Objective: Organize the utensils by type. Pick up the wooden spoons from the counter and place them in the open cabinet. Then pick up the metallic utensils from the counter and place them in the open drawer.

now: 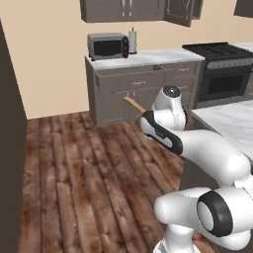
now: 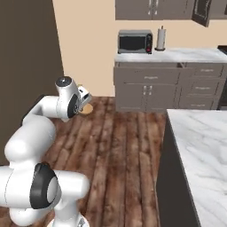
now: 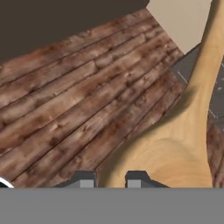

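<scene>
Your tool (image 3: 107, 180) is clamped on the wooden spoon (image 3: 183, 148), carried in the air above the wood floor (image 1: 84, 173). In the left base view its handle sticks out past the arm toward the far counter (image 1: 148, 58), where a toaster oven (image 1: 107, 46) and paper towel roll (image 1: 132, 40) stand.

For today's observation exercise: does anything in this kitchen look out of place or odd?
Only the wooden spoon: it is off the counter, carried in the pincer above the wood floor. Nothing looks spilled or damaged.
</scene>
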